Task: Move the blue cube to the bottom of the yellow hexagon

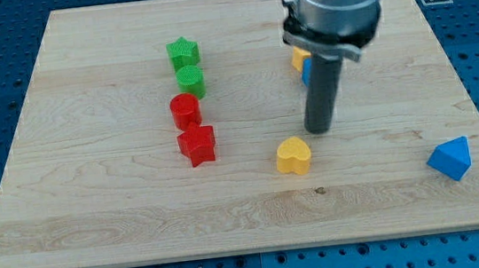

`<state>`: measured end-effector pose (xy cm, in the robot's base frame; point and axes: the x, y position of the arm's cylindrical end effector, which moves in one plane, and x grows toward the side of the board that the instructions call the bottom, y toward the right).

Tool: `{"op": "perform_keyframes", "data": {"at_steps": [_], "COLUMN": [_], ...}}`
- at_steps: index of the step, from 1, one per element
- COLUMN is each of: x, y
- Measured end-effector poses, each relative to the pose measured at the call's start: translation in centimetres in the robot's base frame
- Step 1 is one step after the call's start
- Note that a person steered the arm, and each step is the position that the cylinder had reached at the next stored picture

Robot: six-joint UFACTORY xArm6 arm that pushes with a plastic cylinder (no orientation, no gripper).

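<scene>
My tip rests on the board right of centre. Just behind the rod, at the view's upper right, slivers of a yellow block and a blue block show; the arm hides most of both, so their shapes cannot be made out. The blue sliver sits directly below the yellow one. My tip is below both, a short way towards the view's bottom.
A yellow heart lies just left of and below my tip. A blue triangular block sits at the lower right. At left of centre, in a column: green star, green cylinder, red cylinder, red star.
</scene>
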<state>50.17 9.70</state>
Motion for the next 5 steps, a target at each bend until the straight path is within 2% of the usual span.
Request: {"op": "perform_keyframes", "data": {"at_steps": [1,2,3,5], "x": [5.2,8.9,9.0,6.0], "y": [0.6,-2.1,-9.5,-8.5]}}
